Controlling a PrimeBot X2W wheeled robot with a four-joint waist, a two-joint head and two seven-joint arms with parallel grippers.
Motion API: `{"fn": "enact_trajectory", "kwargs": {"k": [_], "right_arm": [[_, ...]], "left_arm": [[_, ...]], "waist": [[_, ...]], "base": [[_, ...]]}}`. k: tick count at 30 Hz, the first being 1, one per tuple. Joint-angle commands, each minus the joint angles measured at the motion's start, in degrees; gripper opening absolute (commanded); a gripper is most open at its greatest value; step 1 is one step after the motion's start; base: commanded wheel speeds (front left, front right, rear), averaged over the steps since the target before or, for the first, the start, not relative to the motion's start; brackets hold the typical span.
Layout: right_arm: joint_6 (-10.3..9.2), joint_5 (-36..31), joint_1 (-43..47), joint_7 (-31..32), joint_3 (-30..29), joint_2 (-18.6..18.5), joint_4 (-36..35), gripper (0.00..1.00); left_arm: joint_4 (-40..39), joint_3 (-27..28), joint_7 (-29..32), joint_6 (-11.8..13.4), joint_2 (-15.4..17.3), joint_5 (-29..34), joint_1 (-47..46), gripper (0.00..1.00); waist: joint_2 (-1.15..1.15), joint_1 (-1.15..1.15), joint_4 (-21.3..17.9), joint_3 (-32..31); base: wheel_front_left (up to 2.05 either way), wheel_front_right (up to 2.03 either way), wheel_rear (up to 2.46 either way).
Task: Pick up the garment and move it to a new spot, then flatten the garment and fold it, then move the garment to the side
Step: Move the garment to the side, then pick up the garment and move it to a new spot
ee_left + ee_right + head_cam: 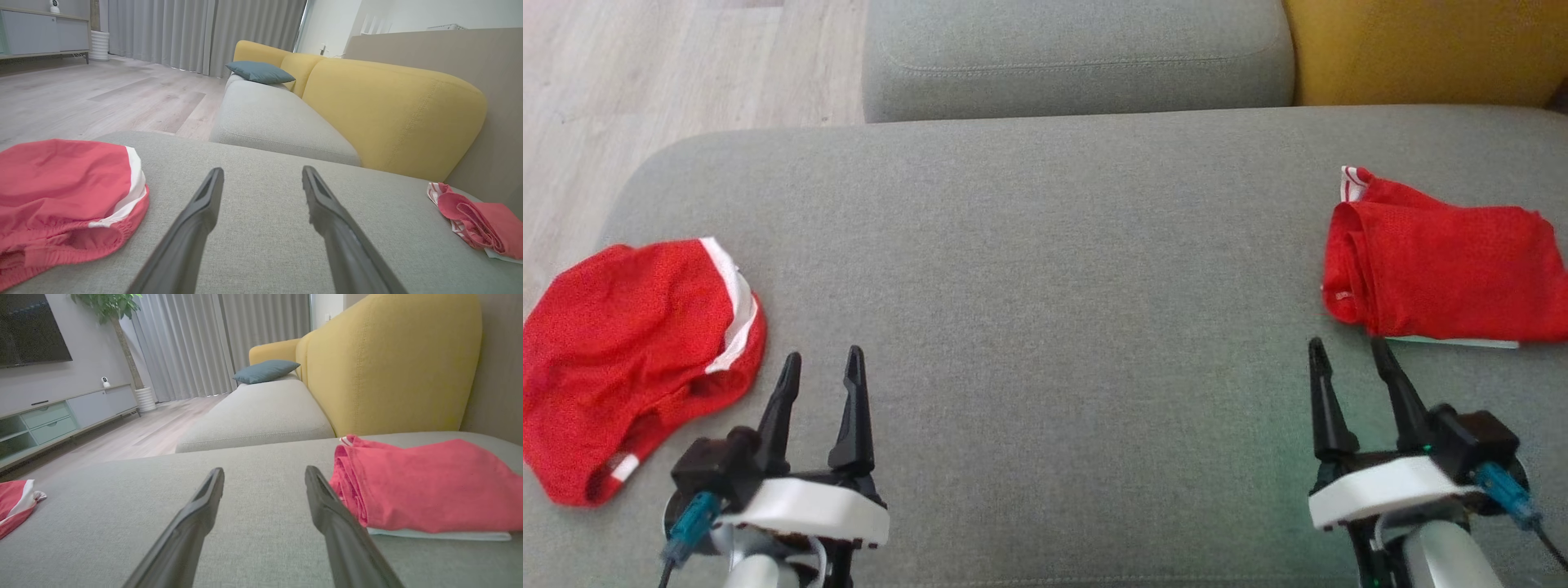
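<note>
Lying at about 8 o'clock in the head view, the crumpled red garment (629,359) sits bunched on the grey cushion (1045,245), close to its left edge. A white band curves along the garment's right side. Just beside it, at 7 o'clock, the left gripper (823,353) hangs low over the cushion with its two dark fingers spread wide and nothing between them. Its left fingertip is near the garment's lower right edge but apart from it. The left forearm comes up from the bottom edge, fingers aimed at 12 o'clock and leaning slightly toward 1 o'clock. In the left wrist view the fingers (204,208) frame grey fabric, with the garment off at 9 o'clock.

Beyond the cushion, at 12 o'clock, lies a grey sofa seat (1078,49), with wooden floor (645,73) at 11 o'clock and a yellow backrest (1421,49) at 1 o'clock.

At 5 o'clock the right gripper (1344,343) is likewise wide open and empty, its fingers leaning a little toward 11 o'clock and its forearm rising from the lower right corner. Its right fingertip ends just below the folded red garment (1437,269), which lies at 3 o'clock on the cushion over a thin pale layer. Whether the tip touches it cannot be told.
</note>
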Motion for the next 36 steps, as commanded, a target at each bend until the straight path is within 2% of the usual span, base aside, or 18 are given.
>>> {"fn": "enact_trajectory", "kwargs": {"k": [1,21,27,36], "right_arm": [[0.19,0.23,-2.15,-0.73,1.11,-0.16,-2.34,1.0],[0.19,1.58,-1.64,-0.79,-0.06,-0.15,-4.06,1.0],[0.19,1.61,-1.46,-0.79,1.82,-0.15,-3.82,1.0],[0.19,2.26,-2.03,-0.8,6.56,-0.15,-3.33,1.0]], "left_arm": [[-1.76,1.31,-0.29,-0.18,0.43,-0.34,-1.84,1.0],[-2.2,0.88,-0.29,0.01,0.43,-0.76,-2.3,1.0],[-2.03,1.69,-0.29,0.26,0.43,-0.47,-2.89,1.0],[-2.02,5.49,-0.29,0.42,0.43,-0.07,-3.47,1.0]], "waist": [[0.0,0.0,-0.05,0.02],[0.0,0.0,-0.19,0.63],[0.0,0.0,3.26,1.22],[0.0,0.0,11.04,1.52]], "base": [[0.0,0.0,0.0],[0.0,0.0,0.0],[0.0,0.0,0.0],[0.0,0.0,0.0]]}}
